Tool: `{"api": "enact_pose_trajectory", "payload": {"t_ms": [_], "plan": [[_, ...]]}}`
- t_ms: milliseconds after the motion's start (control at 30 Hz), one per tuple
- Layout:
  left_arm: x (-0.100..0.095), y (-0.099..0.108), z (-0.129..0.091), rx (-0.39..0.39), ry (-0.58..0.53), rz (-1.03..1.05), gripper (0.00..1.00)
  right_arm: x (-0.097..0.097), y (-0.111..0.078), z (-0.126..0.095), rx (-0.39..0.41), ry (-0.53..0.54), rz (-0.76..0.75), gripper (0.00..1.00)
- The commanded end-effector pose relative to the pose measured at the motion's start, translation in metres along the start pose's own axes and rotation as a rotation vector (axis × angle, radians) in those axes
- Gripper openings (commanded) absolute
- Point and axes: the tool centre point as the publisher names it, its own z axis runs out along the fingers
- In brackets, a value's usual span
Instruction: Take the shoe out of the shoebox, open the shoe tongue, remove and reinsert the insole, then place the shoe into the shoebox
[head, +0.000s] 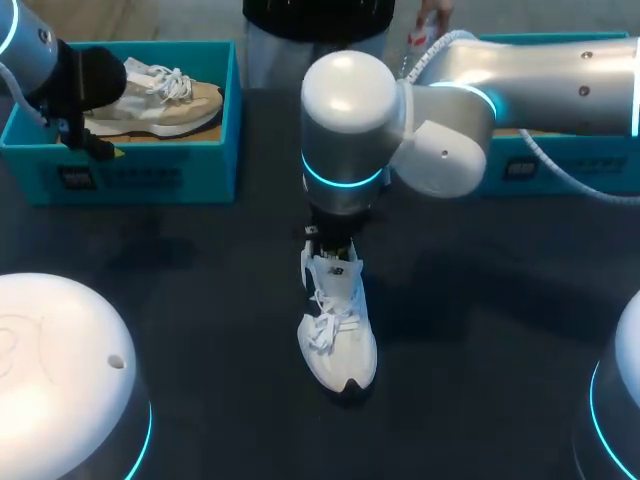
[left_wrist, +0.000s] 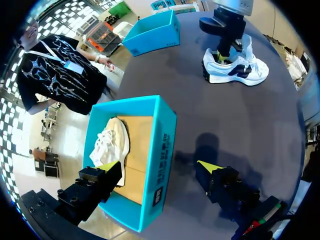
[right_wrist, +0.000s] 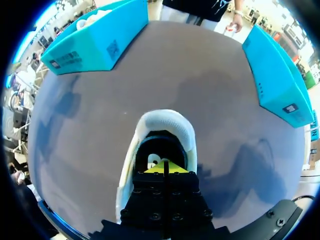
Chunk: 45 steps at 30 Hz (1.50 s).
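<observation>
The white shoe stands upright on the dark table in the lower middle of the head view. Its toe points to the lower edge and its heel to the middle of the frame. It is outside any box and well apart from both of them.

The right gripper, whose arm enters from the right edge, comes straight down into the heel opening. I judge it is placed so because the insole can be reached only from above, through the collar. The head view hides the fingers behind the wrist. The right wrist view shows them: the two yellow tips are pressed together inside the mouth of the shoe, with only a thin line between them. Whether something thin is pinched there, I cannot tell.

Farther away, in the upper left of the head view, the left shoebox holds a beige shoe. The left gripper hangs over it. Only the left wrist view shows that its jaws are spread wide. One finger is above the box over the beige shoe and the other is outside over the table. It grasps nothing and is probably only parked there.

In the upper right, the right shoebox is mostly covered by the right arm. The left wrist view shows it open, with no shoe visible inside. I judge the white shoe must return there.
</observation>
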Motion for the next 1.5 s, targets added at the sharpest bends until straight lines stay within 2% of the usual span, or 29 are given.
{"api": "enact_pose_trajectory", "payload": {"t_ms": [33, 200, 400, 667, 867, 1167, 1333, 1500], "plan": [[0.0, 0.0, -0.001, -0.003, 0.001, 0.0, 1.0, 0.002, 0.0, 0.016, 0.013, 0.012, -0.002, 0.0], [0.0, 0.0, -0.001, -0.003, 0.001, 0.0, 1.0, 0.004, 0.0, 0.001, -0.011, 0.008, -0.003, 0.0], [0.0, 0.0, -0.001, -0.003, 0.001, 0.0, 1.0, 0.01, 0.01, -0.016, -0.061, 0.006, -0.023, 0.0], [0.0, 0.0, -0.001, -0.003, 0.001, 0.0, 1.0, 0.014, 0.023, 0.007, -0.083, 0.012, -0.054, 0.0], [0.0, 0.0, -0.001, -0.003, 0.001, 0.0, 1.0, 0.012, 0.024, 0.024, -0.062, 0.022, -0.057, 0.0], [0.0, 0.0, -0.001, -0.003, 0.001, 0.0, 1.0, 0.01, 0.02, 0.025, -0.039, 0.014, -0.055, 0.0], [0.0, 0.0, -0.001, -0.003, 0.001, 0.0, 1.0, 0.01, 0.02, 0.006, -0.067, -0.021, -0.051, 0.0], [0.0, 0.0, -0.001, -0.003, 0.001, 0.0, 1.0, 0.011, 0.023, 0.018, -0.059, -0.013, -0.058, 0.0]]}}
